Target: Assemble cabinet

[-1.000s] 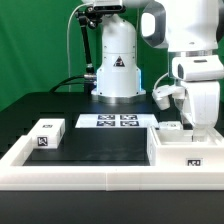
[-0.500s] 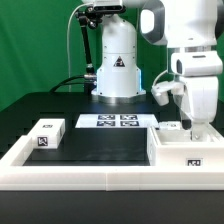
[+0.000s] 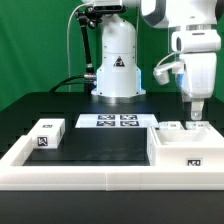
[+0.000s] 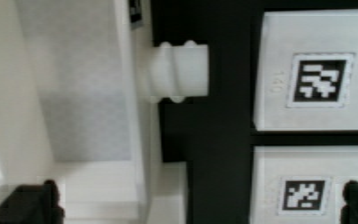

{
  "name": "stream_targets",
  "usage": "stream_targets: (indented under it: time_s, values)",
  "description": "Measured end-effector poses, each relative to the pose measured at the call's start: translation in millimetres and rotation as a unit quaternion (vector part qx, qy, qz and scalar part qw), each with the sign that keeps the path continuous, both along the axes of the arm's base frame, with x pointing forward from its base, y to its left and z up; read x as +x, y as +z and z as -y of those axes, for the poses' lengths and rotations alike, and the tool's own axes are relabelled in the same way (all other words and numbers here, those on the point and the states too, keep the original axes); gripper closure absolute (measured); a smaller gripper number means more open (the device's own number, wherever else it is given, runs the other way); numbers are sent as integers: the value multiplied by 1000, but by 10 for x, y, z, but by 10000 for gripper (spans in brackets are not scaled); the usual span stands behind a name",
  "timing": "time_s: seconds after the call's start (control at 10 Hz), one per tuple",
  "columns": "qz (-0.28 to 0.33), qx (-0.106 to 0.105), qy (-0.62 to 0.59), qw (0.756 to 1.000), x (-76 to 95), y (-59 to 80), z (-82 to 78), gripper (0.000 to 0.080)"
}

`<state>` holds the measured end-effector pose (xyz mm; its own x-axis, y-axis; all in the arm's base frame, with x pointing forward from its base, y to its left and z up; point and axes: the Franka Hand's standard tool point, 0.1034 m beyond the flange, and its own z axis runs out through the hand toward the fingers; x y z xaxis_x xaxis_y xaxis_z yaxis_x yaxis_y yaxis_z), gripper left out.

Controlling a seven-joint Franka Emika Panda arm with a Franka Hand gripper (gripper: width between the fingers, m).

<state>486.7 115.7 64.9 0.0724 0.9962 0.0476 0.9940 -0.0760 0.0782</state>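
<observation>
Jaws spread wide, empty, above cabinet box (image 3: 186, 152), small white block (image 3: 46, 135) well apart at exterior view's left

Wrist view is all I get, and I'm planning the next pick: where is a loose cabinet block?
Observer: A small white block lies on the black table at the exterior view's left, apart from the large box.
Operator: Where's the gripper relative to it?
Observer: The gripper hangs over the large box at the exterior view's right, across the table.
Operator: What else is out there?
Observer: The marker board lies flat farther back, about midway across the table.
</observation>
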Motion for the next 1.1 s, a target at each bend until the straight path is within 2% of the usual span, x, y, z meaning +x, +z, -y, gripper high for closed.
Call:
stream_targets:
  time_s: [0.4, 0.8, 1.0, 1.1]
  values:
    - [-1, 3, -16, 1000, -25, -25, -15, 3]
    - [-14, 13, -30, 999, -420, -117, -310, 3]
    - [-23, 21, -28, 999, -633, -226, -488, 3]
    - [-28, 23, -30, 999, -687, -278, -542, 3]
